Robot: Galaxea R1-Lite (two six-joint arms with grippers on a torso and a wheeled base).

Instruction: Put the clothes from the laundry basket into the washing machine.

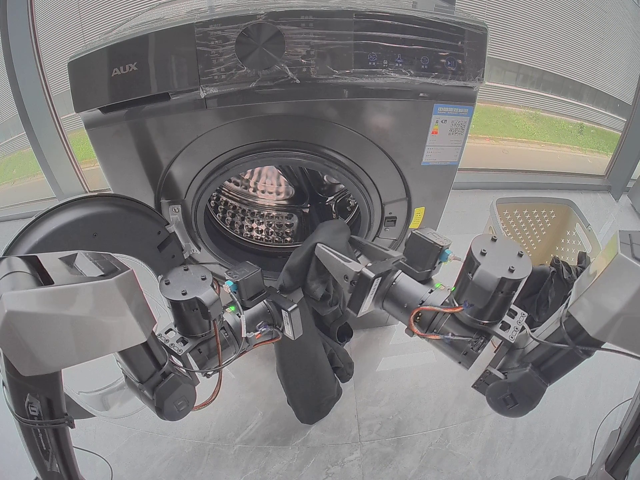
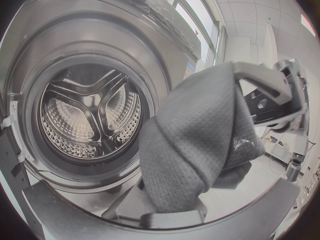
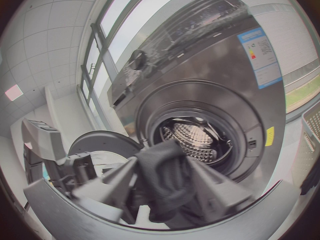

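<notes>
The dark garment (image 1: 313,341) is before the washing machine's (image 1: 267,121) open mouth, ready for the drum (image 1: 267,208); the left claw's grip is unclear; the right claw (image 3: 163,165) is opening.

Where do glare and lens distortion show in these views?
Head view: glare streaks the wrap on the washer. Left wrist view: drum gleams, door ring bulges, corners go black. Right wrist view: windows blaze, washer bows; the garment reads as a dark mass.

The washing machine (image 1: 373,128) bears a logo (image 1: 125,69), a blue-edged label (image 1: 447,135) and a yellow sticker (image 1: 417,217); fine print unreadable.
</notes>
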